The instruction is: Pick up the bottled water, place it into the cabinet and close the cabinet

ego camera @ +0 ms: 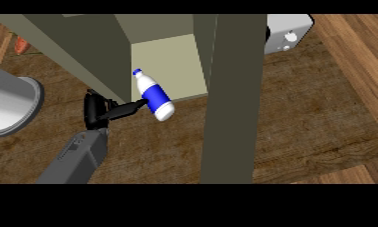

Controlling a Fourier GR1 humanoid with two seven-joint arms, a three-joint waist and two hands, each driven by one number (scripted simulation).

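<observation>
The bottled water [153, 96] is white with a blue label and a blue cap. It tilts, cap toward the top left, at the front edge of the open cabinet [168, 61], whose pale inside shows behind it. My left hand [100, 109] comes in from the lower left. Its fingers [131, 107] reach to the bottle's left side and touch it at the label. The cabinet door [235, 101] stands open as a tall dark olive panel just right of the bottle. My right hand does not show.
A silver pot [15, 103] sits at the left edge. A white appliance [288, 32] stands at the top right behind the door. Something orange [21, 46] lies at the far left. Dark wooden counter [310, 111] spreads to the right.
</observation>
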